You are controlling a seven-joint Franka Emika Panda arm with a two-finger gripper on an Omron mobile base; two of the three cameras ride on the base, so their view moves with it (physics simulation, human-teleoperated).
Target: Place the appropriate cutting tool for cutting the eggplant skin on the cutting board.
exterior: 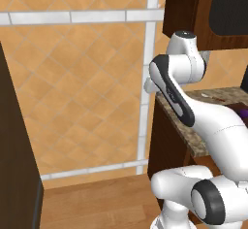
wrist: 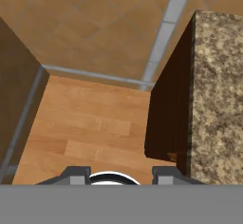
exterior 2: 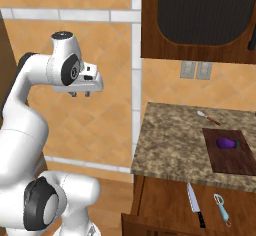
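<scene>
the gripper (exterior 2: 80,94) hangs in the upper left of the right base view, out over the floor and well clear of the counter (exterior 2: 170,140). its short fingertips sit apart with nothing between them; in the hand view they rise at the bottom edge, spread wide, with only wood floor and part of my own base beyond them, so i'd call it open and empty.

everything the job needs lies away toward the lower right of that same view. the cutting board (exterior 2: 231,157) rests on the counter near its right end, and the eggplant (exterior 2: 226,142) sits on it, toward the board's far half. below the counter edge an open drawer (exterior 2: 165,215) holds two tools: a knife (exterior 2: 195,205) with a pale blade and dark handle, and just beside it, to the right, a peeler (exterior 2: 222,207) with a light blue handle. for skin, i judge the peeler the right pick. its long axis runs roughly up and down the frame, head toward the counter, handle toward the bottom edge. so the coming move is a long reach rightward and down, and the wrist will likely need turning to close across that handle.

a small spoon-like utensil (exterior 2: 208,118) lies at the back of the counter.

the left base view catches the counter's end and a sliver of purple at its right edge behind the arm. the hand view gives the counter's speckled top (wrist: 218,99) and the dark cabinet side.
</scene>
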